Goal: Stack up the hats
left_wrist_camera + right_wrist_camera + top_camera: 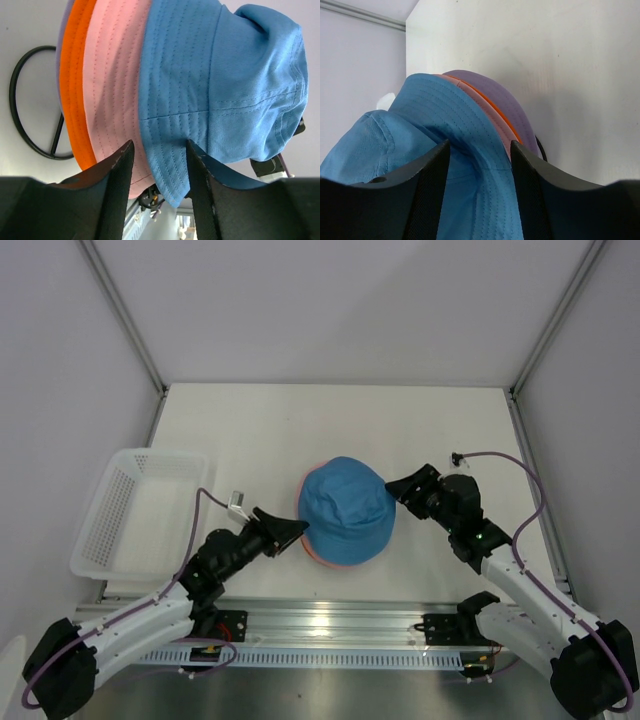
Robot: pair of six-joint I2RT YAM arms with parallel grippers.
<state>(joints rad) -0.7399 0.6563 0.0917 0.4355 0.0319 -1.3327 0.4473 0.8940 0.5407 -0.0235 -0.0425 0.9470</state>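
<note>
A white mesh basket (90, 530) sits well left of the sky-blue hat (345, 505), which tops the pink hat (112, 75), orange hat (75, 75) and lavender hat (495, 95) at mid-worktop (330, 420). At its left brim the left hand (296, 530) stands open, brim edges between its fingers. At its right brim the right hand (393, 486) is likewise spread around blue fabric.

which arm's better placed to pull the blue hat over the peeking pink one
Left, probably: the pink hat peeks out on its side, where the open left gripper straddles the blue hat.
</note>
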